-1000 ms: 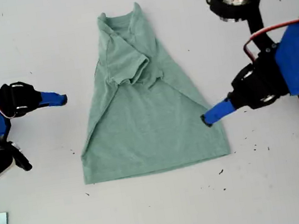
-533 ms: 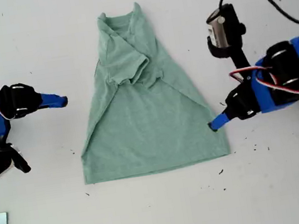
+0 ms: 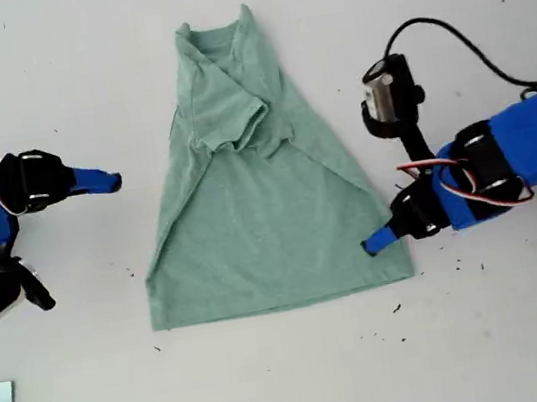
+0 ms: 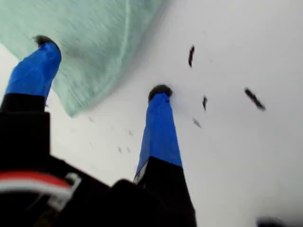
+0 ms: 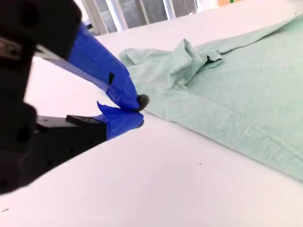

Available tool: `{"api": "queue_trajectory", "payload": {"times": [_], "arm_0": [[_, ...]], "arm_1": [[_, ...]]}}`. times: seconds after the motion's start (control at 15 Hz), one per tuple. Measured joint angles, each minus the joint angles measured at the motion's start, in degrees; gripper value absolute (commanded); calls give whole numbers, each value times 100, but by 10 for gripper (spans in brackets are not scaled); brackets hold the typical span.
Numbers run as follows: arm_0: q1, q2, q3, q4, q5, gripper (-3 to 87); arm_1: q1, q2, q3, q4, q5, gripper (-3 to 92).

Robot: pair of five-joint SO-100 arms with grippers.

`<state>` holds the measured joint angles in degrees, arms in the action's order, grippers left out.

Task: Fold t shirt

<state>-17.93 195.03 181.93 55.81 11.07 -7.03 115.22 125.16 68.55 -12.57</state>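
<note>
Sage-green t shirt point(image 3: 264, 202): lay flat mid-bench point(image 3: 493, 349), both sleeves folded in over the chest, neck toward the exterior view's top, hem nearest the bottom. First gripper point(image 3: 374, 242): vs. a sec. earlier had dropped from beside the shirt's edge to the hem corner on the exterior view's right, fingers point(image 4: 38, 66) spread wide and holding nothing, one over cloth, one on bare bench; prob. setting up a corner pinch for the next fold. Second gripper point(image 3: 104, 180): unchanged, parked off the shirt on the exterior view's left, fingers closed on nothing.
</note>
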Motion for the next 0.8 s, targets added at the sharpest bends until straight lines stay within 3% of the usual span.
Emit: {"api": "queue_trajectory", "payload": {"times": [0.07, 0.2, 0.4, 0.47, 0.53, 0.8], "arm_0": [[0, 0, 0, 9, 0, -3], [0, 62, 0, 18, 0, -3], [0, 70, 0, 18, 0, -3], [0, 70, 0, 18, 0, -3], [0, 70, 0, 18, 0, -3], [0, 70, 0, 18, 0, -3]], "arm_1": [[-9, 0, -545, 554, -70, 369], [-18, -211, -800, 888, -79, 341], [-97, -1090, -826, 158, -70, 296], [-132, -1345, -844, -79, -88, 85], [-158, -1635, -844, -290, -79, 23], [-272, -2197, -1204, -598, -35, -4]]}}
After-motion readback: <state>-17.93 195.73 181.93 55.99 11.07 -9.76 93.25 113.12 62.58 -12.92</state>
